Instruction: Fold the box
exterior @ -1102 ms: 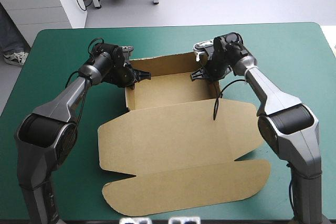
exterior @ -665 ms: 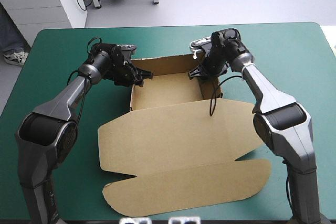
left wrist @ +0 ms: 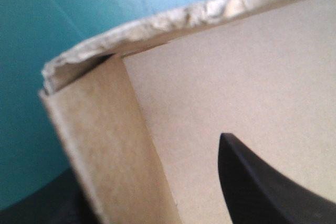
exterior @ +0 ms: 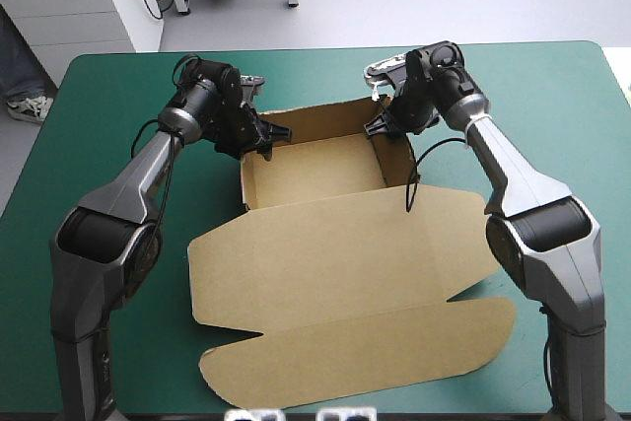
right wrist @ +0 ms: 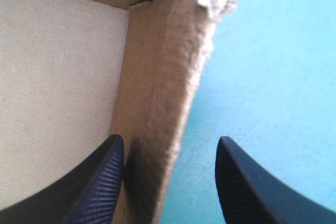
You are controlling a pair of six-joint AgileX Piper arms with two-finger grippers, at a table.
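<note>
Box [exterior: 325, 244] central on teal-green cover [exterior: 562, 96]: open tray toward far edge, lid flat toward near edge; left gripper [exterior: 271, 135] at tray's far left corner, fingers parted, side wall between them, one finger [left wrist: 268, 187] inside tray, clear of wall; right gripper [exterior: 379, 128] at far right corner, likewise spread astride side wall; inner finger [right wrist: 100, 182] just beside wall, outer finger [right wrist: 252, 182] over cover, apart from wall; wall corners frayed.

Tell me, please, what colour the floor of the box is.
Plain brown, with no print. The box shows it best in the high view.
</note>
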